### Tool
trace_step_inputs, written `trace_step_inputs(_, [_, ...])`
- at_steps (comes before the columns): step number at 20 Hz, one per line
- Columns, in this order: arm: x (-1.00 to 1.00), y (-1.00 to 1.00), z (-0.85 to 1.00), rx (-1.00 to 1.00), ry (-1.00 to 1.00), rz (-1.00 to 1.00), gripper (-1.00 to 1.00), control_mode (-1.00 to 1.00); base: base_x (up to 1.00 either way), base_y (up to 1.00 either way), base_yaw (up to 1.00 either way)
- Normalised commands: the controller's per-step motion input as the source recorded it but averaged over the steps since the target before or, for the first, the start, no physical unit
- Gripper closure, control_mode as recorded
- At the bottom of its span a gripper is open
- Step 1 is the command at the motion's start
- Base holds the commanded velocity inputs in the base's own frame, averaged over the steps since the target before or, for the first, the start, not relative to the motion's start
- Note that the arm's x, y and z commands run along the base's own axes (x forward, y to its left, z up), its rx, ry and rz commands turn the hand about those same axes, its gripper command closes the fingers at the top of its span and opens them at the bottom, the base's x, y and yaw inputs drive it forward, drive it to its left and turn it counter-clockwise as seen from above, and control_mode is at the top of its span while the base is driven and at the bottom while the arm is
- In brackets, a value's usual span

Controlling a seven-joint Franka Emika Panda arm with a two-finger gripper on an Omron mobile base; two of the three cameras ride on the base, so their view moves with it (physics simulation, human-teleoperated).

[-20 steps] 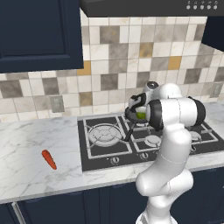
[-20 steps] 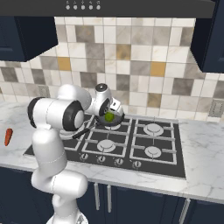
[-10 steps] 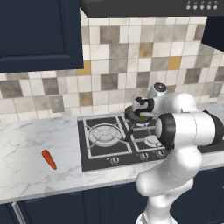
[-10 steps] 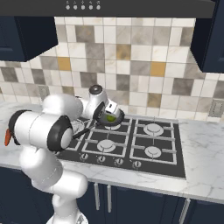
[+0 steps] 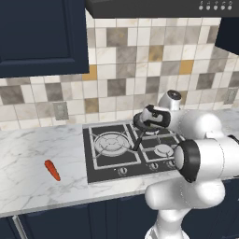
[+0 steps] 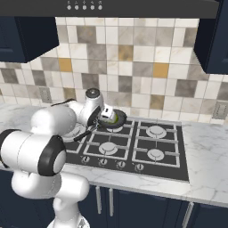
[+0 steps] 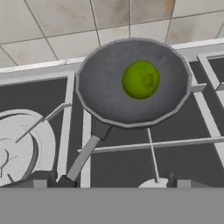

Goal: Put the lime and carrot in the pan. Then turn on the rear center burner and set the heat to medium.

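Note:
The black pan [image 7: 100,89] sits on the cooktop's grates with its long handle [image 7: 83,155] pointing toward me. The yellow-green lime [image 7: 140,79] lies loose inside it, right of centre. My gripper [image 7: 109,181] hovers just above and in front of the pan, open wide with nothing between its tips. From the base, the gripper [image 5: 151,120] covers most of the pan [image 5: 138,122], and the lime [image 6: 109,119] peeks out under the gripper [image 6: 106,116]. The orange-red carrot [image 5: 52,170] lies on the marble counter left of the cooktop. The rear center burner is hidden under the pan.
The black cooktop [image 6: 133,153] has a large silver-ringed burner [image 5: 109,142] on its left and smaller burners [image 6: 156,131] to the right. A row of knobs [image 6: 121,164] lines its front edge. The tiled wall stands close behind the pan. My bulky arm leans over the cooktop's front.
My arm's elbow has swung down and toward the cameras while the hand stayed over the pan. The lime rests in the pan throughout, and the carrot has not moved.

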Motion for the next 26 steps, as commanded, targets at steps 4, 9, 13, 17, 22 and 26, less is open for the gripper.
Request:
trace_step_inputs(4, [-0.03, 0.20, 0.22, 0.00, 0.32, 0.06, -1.00, -1.00, 0.00, 0.00, 0.00])
trace_step_inputs(9, [-0.04, 0.12, -0.05, 0.00, 0.17, 0.00, -1.00, -1.00, 0.00, 0.00, 0.00])
trace_step_inputs(13, [-0.25, 0.08, -0.39, 0.00, -0.02, 0.00, -1.00, -1.00, 0.00, 0.00, 0.00])
trace_step_inputs(17, [-0.33, 0.32, -0.17, 0.00, -0.05, 0.00, -1.00, -1.00, 0.00, 0.00, 0.00])
trace_step_inputs(22, [-0.32, 0.47, -0.02, 0.00, 0.00, 0.00, -1.00, -1.00, 0.00, 0.00, 0.00])
trace_step_inputs(26, [-0.29, 0.42, 0.00, 0.00, 0.00, 0.00, -1.00, -1.00, 0.00, 0.00, 0.00])
